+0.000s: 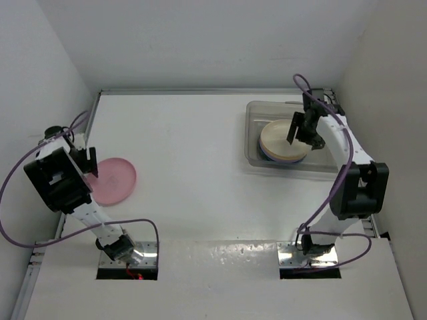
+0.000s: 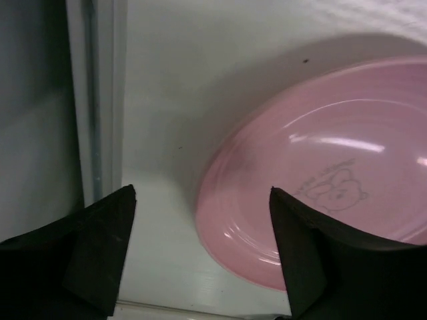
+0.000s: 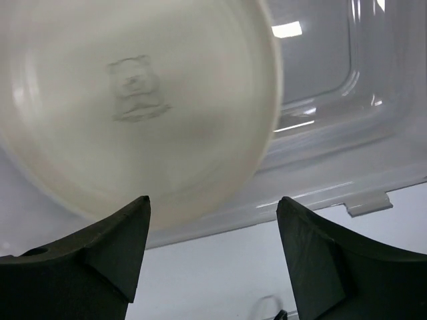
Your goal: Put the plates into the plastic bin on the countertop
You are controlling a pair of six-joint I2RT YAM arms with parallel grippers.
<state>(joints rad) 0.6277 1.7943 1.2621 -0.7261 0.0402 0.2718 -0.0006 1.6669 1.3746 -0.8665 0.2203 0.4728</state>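
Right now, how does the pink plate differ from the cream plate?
The pink plate lies alone on the countertop by the open left gripper; the cream plate tops a stack inside the plastic bin, under the open right gripper. One is pink, the other cream. Both are round, with a small bear mark in the centre.

no legible text, bear emblem (image 2: 331, 189) on pink plate (image 2: 320, 160), cream plate (image 3: 133, 100)

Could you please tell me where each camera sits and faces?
Top external: above and behind, looking down on the countertop; left arm, right arm show.
Left wrist: on its arm, facing the pink plate past the left hand.
Right wrist: on its arm, facing the cream plate in the plastic bin past the right hand.
Shared: both plates also show from above.
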